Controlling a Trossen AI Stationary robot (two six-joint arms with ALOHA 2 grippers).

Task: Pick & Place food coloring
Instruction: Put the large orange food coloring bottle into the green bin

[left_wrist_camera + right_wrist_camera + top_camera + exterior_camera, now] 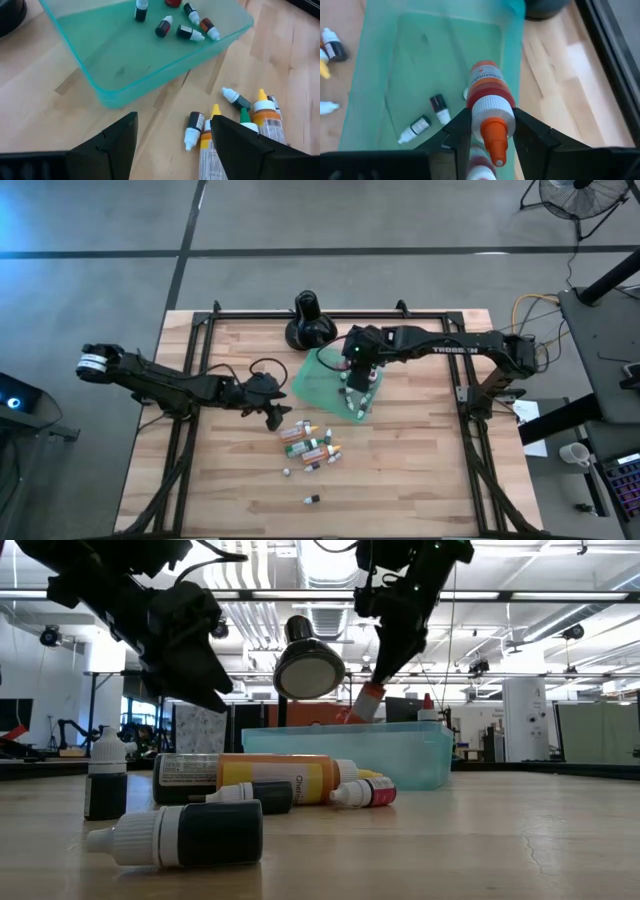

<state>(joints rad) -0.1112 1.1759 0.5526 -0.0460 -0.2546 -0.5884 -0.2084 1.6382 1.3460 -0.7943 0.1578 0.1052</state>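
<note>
Several small food coloring bottles [312, 442] lie on their sides in a loose pile on the wooden table, near the teal tray [312, 385]. A few more lie inside the tray [190, 32]. My left gripper [170, 145] hovers open just left of the pile, pointing slantwise down, with nothing between its fingers. My right gripper [490, 132] is above the tray's right part, shut on a red bottle [485, 85] with a white collar and orange cap. In the low view that bottle [366, 700] hangs just above the tray wall [400, 755]. My right gripper pinches the red bottle between its two fingers [460, 130] at the white collar [490, 107] just below the orange cap. The fingers come from above, slanting down, and lie across the bottle. The bottle is tilted and lifted clear over the tray.
A black round-based stand [310, 320] sits at the table's far edge behind the tray. One small bottle [312, 499] lies alone toward the near edge, and another stands upright [105, 775]. Bare wood lies left of and near the pile.
</note>
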